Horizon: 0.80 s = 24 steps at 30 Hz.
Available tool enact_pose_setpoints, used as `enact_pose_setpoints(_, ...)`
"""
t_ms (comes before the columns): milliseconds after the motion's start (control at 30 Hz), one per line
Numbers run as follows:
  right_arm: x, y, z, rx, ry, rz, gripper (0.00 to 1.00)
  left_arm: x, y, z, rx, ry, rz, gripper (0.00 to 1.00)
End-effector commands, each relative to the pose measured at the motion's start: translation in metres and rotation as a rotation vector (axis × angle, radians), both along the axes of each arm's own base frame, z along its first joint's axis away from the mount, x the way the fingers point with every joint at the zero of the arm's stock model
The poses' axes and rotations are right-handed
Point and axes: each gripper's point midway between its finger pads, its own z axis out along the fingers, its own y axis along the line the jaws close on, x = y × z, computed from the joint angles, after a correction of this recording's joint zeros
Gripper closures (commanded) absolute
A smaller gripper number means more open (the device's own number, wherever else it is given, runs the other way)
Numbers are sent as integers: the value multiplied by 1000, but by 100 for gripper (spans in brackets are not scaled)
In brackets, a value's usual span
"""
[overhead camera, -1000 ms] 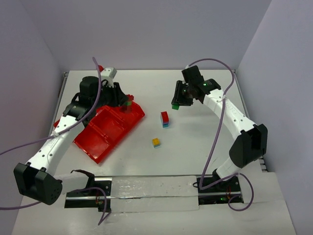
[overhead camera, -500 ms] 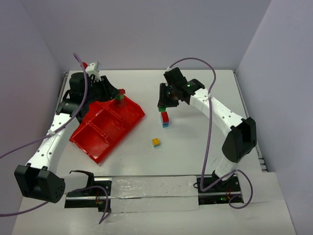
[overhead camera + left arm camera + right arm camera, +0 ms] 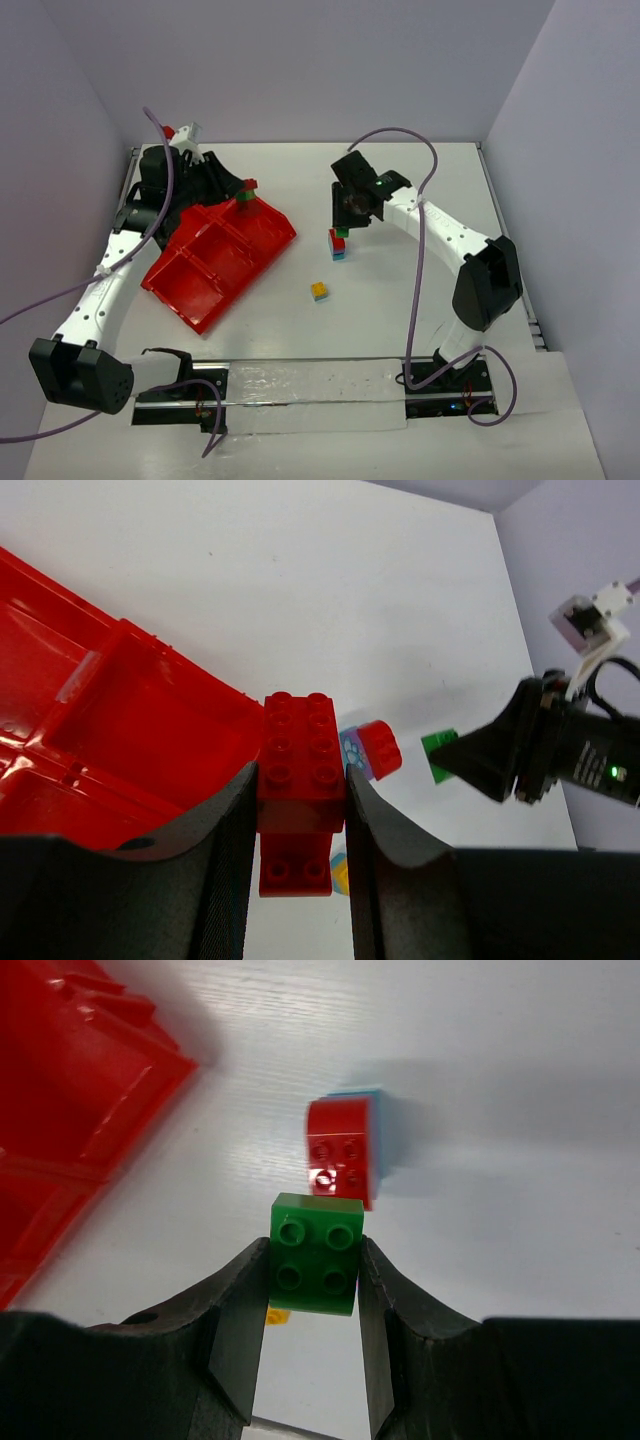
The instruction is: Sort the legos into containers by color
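My left gripper point(image 3: 300, 770) is shut on a red lego point(image 3: 300, 760), held over the far corner of the red tray point(image 3: 120, 710) of containers. In the top view that gripper point(image 3: 243, 192) sits at the tray's point(image 3: 215, 260) far edge. My right gripper point(image 3: 313, 1245) is shut on a green lego point(image 3: 316, 1253) and hangs just above a red-and-blue cube point(image 3: 345, 1150). The top view shows the right gripper point(image 3: 342, 228) directly above that cube point(image 3: 337, 243). A yellow lego point(image 3: 319, 291) with a blue base lies alone nearer the arms.
The tray lies at an angle on the left half of the white table, its compartments showing no bricks. Purple cables loop over both arms. The grey walls close in the far side and both sides.
My right gripper has carried the green lego left and down until it is over the red-and-blue cube. The left arm swung left early on and the tray shifted slightly; since then the arm has kept moving a little.
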Motion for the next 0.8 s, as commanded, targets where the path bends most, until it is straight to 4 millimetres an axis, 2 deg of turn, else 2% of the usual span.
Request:
enact_pose_setpoints(0,12,57,45,163,-126,78,99,17,27,49,-34,-84,176,100)
enact_pose_setpoints(33,14,74,40,172,-123,98,99,21,40,53,-33,-78,248,100)
enact_pose_setpoints(100,25,95,44,222,-141,100,99,22,51,63,-37,-73,314,100)
enact_pose_setpoints(167,35,115,33,261,-123,100,99,23,60,72,-44,-84,371,100)
enact_pose_setpoints(233,46,134,40,319,-137,104,98,21,61,81,-57,-103,383,100)
enact_pose_setpoints(300,56,152,34,349,-123,111,98,20,64,88,-68,-115,403,100)
enact_pose_setpoints(333,60,166,37,374,-125,123,97,20,65,90,-74,-118,410,100)
enact_pose_setpoints(433,69,188,17,375,-97,117,96,19,62,91,-90,-116,398,100)
enact_pose_setpoints(467,72,194,17,378,-101,114,95,18,61,90,-93,-113,394,100)
enact_pose_setpoints(533,77,202,1,369,-86,94,92,17,59,87,-100,-106,385,100)
enact_pose_setpoints(633,82,209,-3,379,-86,80,87,15,58,83,-104,-102,378,100)
enact_pose_setpoints(700,83,213,-8,376,-92,85,78,13,60,81,-103,-101,384,100)
enact_pose_setpoints(767,81,216,-8,374,-91,96,66,12,59,80,-102,-105,380,100)
